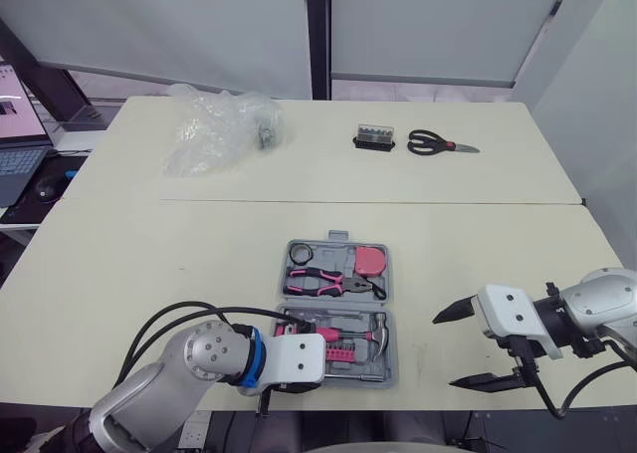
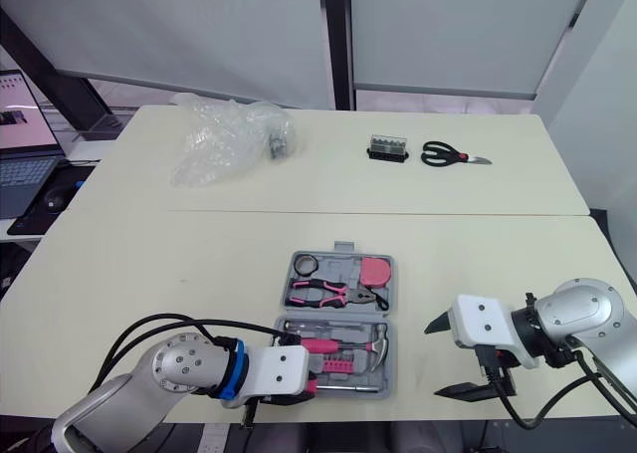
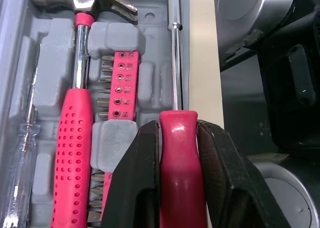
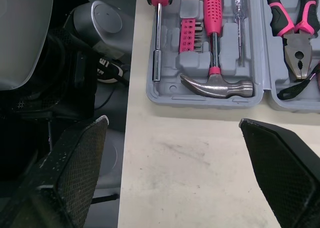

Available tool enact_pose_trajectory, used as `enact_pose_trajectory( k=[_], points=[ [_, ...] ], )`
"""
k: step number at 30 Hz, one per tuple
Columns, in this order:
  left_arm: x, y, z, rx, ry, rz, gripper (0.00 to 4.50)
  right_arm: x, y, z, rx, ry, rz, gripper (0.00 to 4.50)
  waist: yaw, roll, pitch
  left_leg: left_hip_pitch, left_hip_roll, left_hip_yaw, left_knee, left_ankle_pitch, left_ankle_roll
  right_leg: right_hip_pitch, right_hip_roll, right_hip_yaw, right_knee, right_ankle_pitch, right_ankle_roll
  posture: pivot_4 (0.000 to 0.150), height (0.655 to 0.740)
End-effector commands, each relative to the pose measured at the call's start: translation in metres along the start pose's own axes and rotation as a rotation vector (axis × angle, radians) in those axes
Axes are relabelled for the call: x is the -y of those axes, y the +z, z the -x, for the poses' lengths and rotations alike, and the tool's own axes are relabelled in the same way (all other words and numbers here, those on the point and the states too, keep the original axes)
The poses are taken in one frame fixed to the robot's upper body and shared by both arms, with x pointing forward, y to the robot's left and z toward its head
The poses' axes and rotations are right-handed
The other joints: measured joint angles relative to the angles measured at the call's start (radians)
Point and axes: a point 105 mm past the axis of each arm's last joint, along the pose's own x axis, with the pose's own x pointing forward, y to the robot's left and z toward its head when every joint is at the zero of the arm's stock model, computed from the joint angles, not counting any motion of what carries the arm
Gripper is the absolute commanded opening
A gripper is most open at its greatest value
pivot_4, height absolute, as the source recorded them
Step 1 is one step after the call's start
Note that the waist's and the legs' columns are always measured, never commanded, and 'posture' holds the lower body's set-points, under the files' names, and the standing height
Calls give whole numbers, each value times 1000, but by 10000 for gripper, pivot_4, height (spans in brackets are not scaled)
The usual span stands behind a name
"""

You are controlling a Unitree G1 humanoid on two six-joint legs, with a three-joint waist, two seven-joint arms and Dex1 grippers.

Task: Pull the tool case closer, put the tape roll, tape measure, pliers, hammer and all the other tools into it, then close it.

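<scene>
The grey tool case (image 1: 390, 304) lies open near the table's front edge. Its far half holds the pink-handled pliers (image 1: 323, 282), a pink tape measure (image 1: 372, 260) and a small tape roll (image 1: 300, 251). In its near half lie the hammer (image 3: 72, 153), a pink bit strip (image 3: 120, 82) and a pink-handled driver (image 3: 178, 178) in the slot by the case's front rim. My left gripper (image 3: 177, 130) is shut on that driver's handle. To the right of the case, my right gripper (image 1: 451, 349) stands open over bare table with nothing between its fingers.
Black-handled scissors (image 1: 438, 144) and a small black bit box (image 1: 375, 136) lie at the far right of the table. A crumpled clear plastic bag (image 1: 219, 124) lies at the far left. A laptop (image 1: 20, 144) stands on a side desk to the left.
</scene>
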Motion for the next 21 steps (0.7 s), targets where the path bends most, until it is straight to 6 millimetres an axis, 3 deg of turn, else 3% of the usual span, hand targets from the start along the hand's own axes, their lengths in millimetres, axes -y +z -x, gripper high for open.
enact_pose_trajectory(
  k=[1, 21],
  points=[
    [1, 5, -2, 1, 8, -20, 7153, 0, 5, 3, -6, -12, 41, 45000, 0, 0, 0, 0, 0, 0, 0, 0, 0, 0, 0, 0, 0, 0, 0, 1500, 7400],
    [-2, 12, -9, -2, 12, 16, 7153, -2, 4, -1, 3, -16, 38, 45000, 0, 0, 0, 0, 0, -1, 2, 0, 0, 1, 0, 0, 1, 0, 0, 1500, 7400]
  ],
)
